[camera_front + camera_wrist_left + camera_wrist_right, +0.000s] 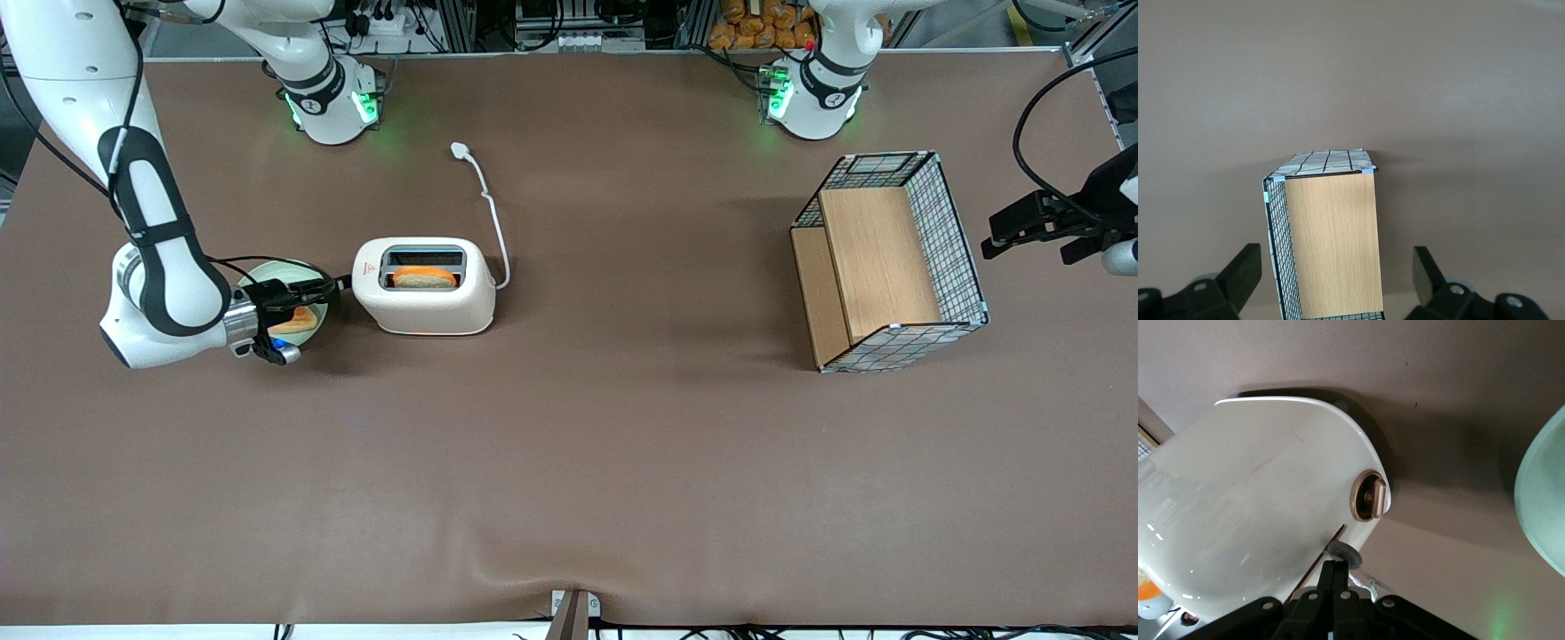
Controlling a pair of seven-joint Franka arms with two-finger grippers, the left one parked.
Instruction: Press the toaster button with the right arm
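The cream-white toaster (431, 307) stands on the brown table with an orange-brown slice (425, 277) in its top slot. My right arm (164, 276) reaches in low from the working arm's end. Its black gripper (341, 286) is at the toaster's narrow end. In the right wrist view the gripper (1336, 567) has its two fingers pressed together, tips touching the small grey-white round toaster button (1346, 553) on the toaster (1258, 520). A round brown dial (1368, 495) sits on the same end, apart from the fingers. In the front view the button is hidden by the gripper.
A pale green plate (316, 276) with a bread slice lies under my wrist; its rim (1541, 507) shows in the right wrist view. The white cord and plug (460, 151) trail farther from the front camera. A wire basket with wooden shelves (889, 258) stands toward the parked arm's end.
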